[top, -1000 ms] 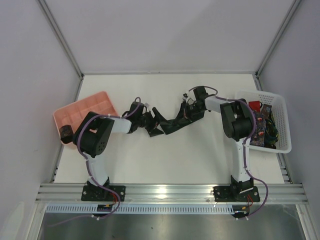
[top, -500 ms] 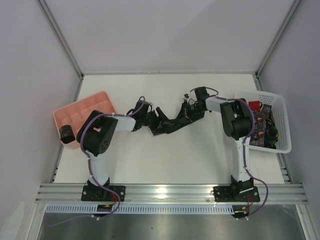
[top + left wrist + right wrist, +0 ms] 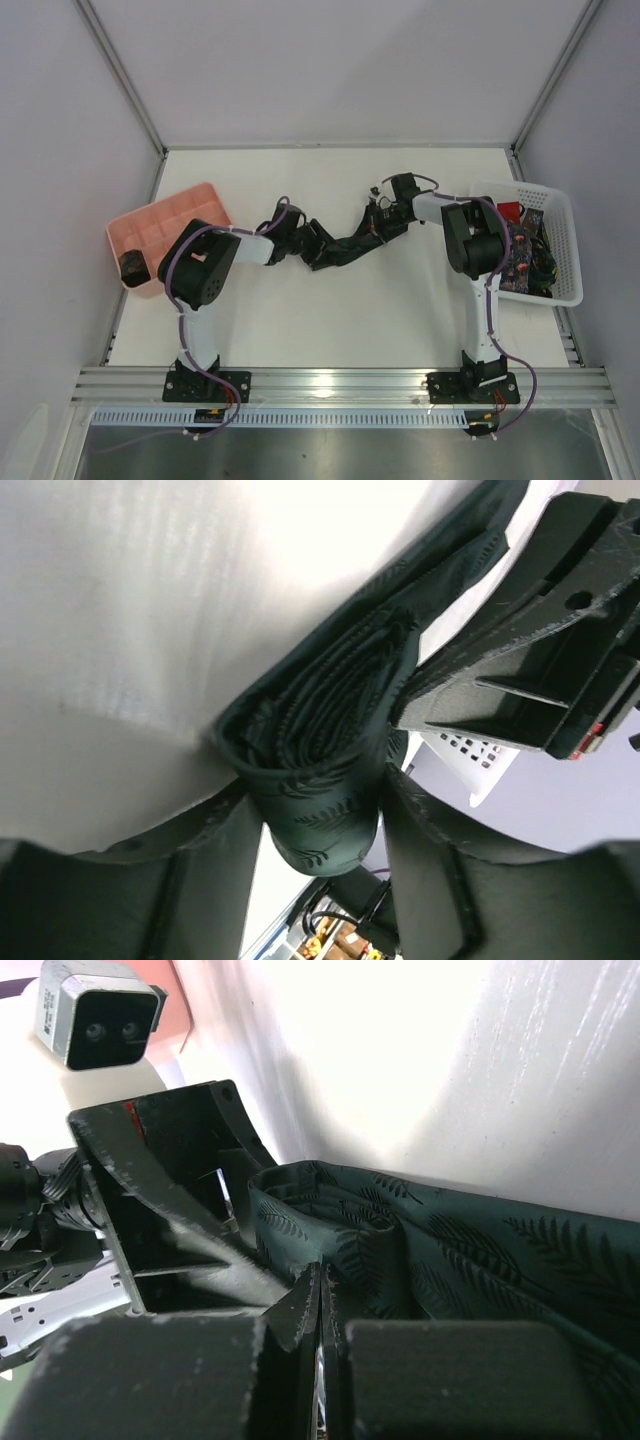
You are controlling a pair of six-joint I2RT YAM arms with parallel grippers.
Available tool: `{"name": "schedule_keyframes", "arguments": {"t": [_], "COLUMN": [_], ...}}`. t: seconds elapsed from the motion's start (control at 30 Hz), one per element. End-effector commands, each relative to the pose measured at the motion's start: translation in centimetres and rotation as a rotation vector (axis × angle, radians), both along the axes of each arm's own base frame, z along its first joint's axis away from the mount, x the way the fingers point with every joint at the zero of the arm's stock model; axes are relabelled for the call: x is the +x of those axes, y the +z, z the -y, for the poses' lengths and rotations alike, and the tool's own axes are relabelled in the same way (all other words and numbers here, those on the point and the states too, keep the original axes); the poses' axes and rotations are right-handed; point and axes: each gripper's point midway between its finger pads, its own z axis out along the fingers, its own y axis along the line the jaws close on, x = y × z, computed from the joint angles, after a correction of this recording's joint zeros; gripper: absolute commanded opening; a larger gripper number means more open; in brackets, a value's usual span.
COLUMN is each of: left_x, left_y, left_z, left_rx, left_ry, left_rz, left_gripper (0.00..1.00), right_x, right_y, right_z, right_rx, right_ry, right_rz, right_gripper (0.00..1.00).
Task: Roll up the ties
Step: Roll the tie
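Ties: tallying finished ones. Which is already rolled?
The dark coil in the pink tray; the green tie is only part-rolled, the basket ones loose.

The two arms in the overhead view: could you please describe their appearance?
Both the left arm and right arm have white links, black joint housings and black base plates. A purple cable runs along each. The gripper fingers are rough black.

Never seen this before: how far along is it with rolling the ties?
Done: one dark coil sits in the pink tray. In hand: a green tie, partly rolled, its rolled end held by the left gripper, the shut right gripper at its unrolled length. Left: more ties in the white basket.
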Motion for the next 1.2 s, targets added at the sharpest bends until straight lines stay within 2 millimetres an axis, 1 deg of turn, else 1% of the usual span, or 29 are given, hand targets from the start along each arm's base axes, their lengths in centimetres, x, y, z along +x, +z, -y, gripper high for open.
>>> {"name": "schedule_keyframes", "arguments": {"t": [0.0, 0.1, 0.2, 0.23, 0.27, 0.33, 0.37, 0.47, 0.5, 0.53, 0.57, 0.6, 0.63, 0.67, 0.7, 0.73, 0.77, 0.8, 0.87, 0.9, 0.93, 0.97, 1.0, 1.07, 1.1, 1.13, 1.17], "left_x": [-2.3, -2.3, -2.0, -2.0, -1.8, -2.1, -2.0, -2.1, -1.9, -2.5, -2.2, -2.1, -2.2, -1.8, -1.8, -2.0, -1.8, -2.1, -2.0, -2.0, -2.7, -2.6, -3.2, -3.4, -4.0, -4.1, -4.2], "left_y": [-6.9, -7.4, -7.3, -7.4, -7.2, -7.4, -7.4, -7.6, -7.5, -7.8, -7.7, -7.6, -7.6, -7.4, -7.2, -7.1, -6.8, -6.6, -5.4, -5.2, -5.2, -4.6, -4.5, -4.0, -3.9, -3.8, -3.6], "left_z": [-2.9, -3.2, -3.3, -3.5, -3.5, -3.7, -3.9, -4.6, -4.7, -5.2, -5.3, -5.4, -5.8, -5.9, -6.2, -6.9, -7.3, -8.1, -9.0, -9.5, -10.4, -10.6, -11.1, -11.4, -11.7, -11.9, -12.0], "left_rx": [0.207, 0.228, 0.249, 0.268, 0.278, 0.298, 0.314, 0.344, 0.349, 0.370, 0.382, 0.390, 0.409, 0.423, 0.433, 0.459, 0.480, 0.501, 0.525, 0.538, 0.559, 0.564, 0.571, 0.579, 0.587, 0.594, 0.601], "left_ry": [0.067, 0.056, 0.028, 0.019, -0.002, -0.022, -0.040, -0.065, -0.070, -0.082, -0.103, -0.119, -0.129, -0.156, -0.171, -0.180, -0.210, -0.219, -0.259, -0.270, -0.286, -0.316, -0.332, -0.364, -0.381, -0.391, -0.396], "left_rz": [-0.125, -0.114, -0.081, -0.082, -0.058, -0.060, -0.045, -0.030, -0.014, -0.040, -0.017, -0.008, -0.013, 0.014, 0.019, 0.005, 0.029, 0.018, 0.061, 0.061, 0.027, 0.049, 0.027, 0.036, 0.013, 0.009, 0.011], "left_gripper": [0.55, 0.49, 0.43, 0.43, 0.40, 0.36, 0.34, 0.26, 0.22, 0.19, 0.07, 0.00, 0.00, 0.00, 0.01, 0.00, 0.00, 0.00, 0.00, 0.00, 0.00, 0.00, 0.00, 0.00, 0.00, 0.00, 0.00], "right_x": [0.3, 0.3, 0.3, 0.5, 0.6, 0.5, 0.9, 1.0, 1.0, 1.1, 1.1, 1.2, 1.2, 1.4, 1.5, 1.7, 2.0, 1.9, 1.8, 1.4, 1.0, 0.6, 0.0, -0.8, -1.3, -1.9, -1.9], "right_y": [-2.7, -2.6, -2.4, -2.1, -2.0, -1.7, -1.3, -0.5, -0.5, -0.4, -0.3, -0.1, 0.0, 0.0, 0.6, 0.7, 0.8, 1.3, 1.5, 1.8, 2.3, 2.3, 2.5, 2.7, 2.7, 2.7, 2.6], "right_z": [0.1, -0.2, -0.1, -0.2, -0.3, -0.6, -0.8, -1.1, -1.1, -1.2, -1.3, -1.3, -1.3, -1.2, -1.0, -0.7, -0.4, -0.1, 0.2, 0.0, 0.0, -0.2, -1.0, -1.7, -2.0, -2.9, -2.9], "right_rx": [-0.084, -0.080, -0.090, -0.089, -0.089, -0.090, -0.093, -0.088, -0.092, -0.093, -0.091, -0.093, -0.098, -0.115, -0.130, -0.148, -0.180, -0.199, -0.234, -0.237, -0.245, -0.253, -0.248, -0.264, -0.277, -0.291, -0.330], "right_ry": [-0.007, 0.001, 0.002, 0.000, 0.001, 0.005, 0.005, 0.013, 0.012, 0.012, 0.015, 0.012, 0.012, 0.006, -0.001, -0.007, -0.017, -0.019, -0.009, 0.004, 0.009, 0.016, 0.034, 0.051, 0.060, 0.083, 0.079], "right_rz": [0.020, 0.020, 0.020, 0.027, 0.028, 0.020, 0.035, 0.043, 0.039, 0.040, 0.040, 0.037, 0.042, 0.049, 0.056, 0.064, 0.083, 0.083, 0.105, 0.112, 0.115, 0.122, 0.130, 0.143, 0.145, 0.163, 0.188], "right_gripper": [0.00, 0.01, 0.01, 0.01, 0.01, 0.01, 0.01, 0.01, 0.01, 0.01, 0.01, 0.01, 0.01, 0.01, 0.01, 0.01, 0.01, 0.01, 0.01, 0.01, 0.01, 0.01, 0.01, 0.00, 0.01, 0.00, 0.00]}}
